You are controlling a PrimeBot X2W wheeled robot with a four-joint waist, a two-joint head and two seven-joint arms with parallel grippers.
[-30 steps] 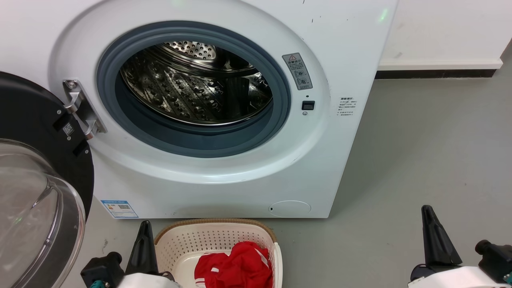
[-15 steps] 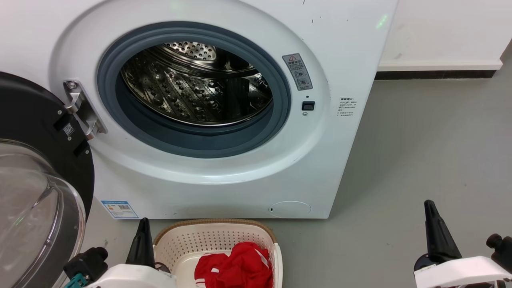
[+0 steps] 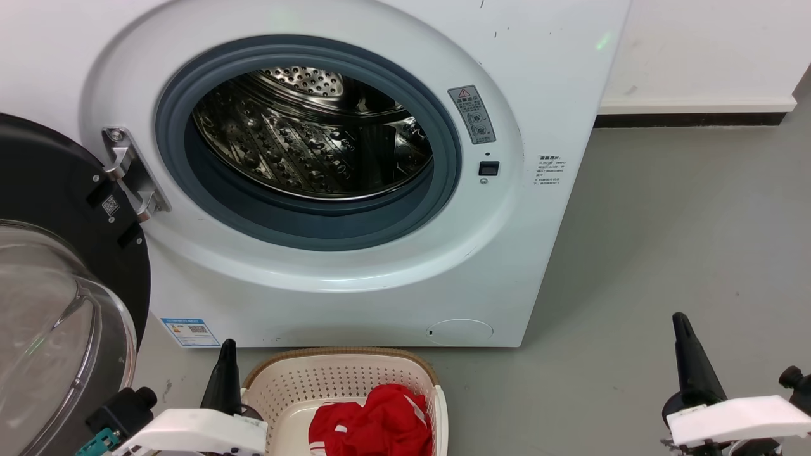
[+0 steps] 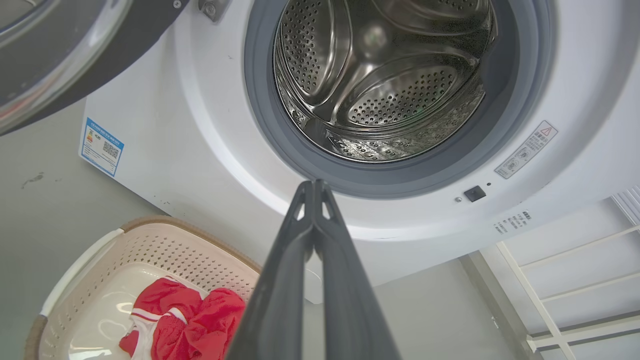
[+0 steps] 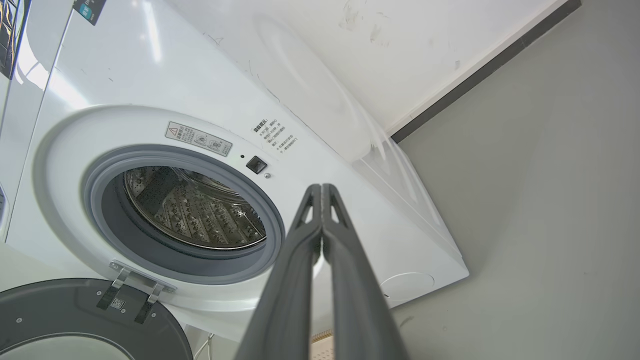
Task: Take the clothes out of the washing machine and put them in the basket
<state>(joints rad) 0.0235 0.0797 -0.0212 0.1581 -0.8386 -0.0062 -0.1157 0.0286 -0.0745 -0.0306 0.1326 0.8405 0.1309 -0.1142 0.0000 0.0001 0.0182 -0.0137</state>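
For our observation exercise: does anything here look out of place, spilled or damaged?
Nothing serious. The washing machine has a few small dark scuffs on its upper right front. The clothes lie inside the basket, none spilled on the floor.

Right pincer closed – washing machine door open.

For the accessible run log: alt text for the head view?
White washing machine, door swung open to the left, steel drum looking empty. On the grey floor before it, a cream basket holds red clothes; the left gripper sits shut beside the basket, the right gripper shut farther right.
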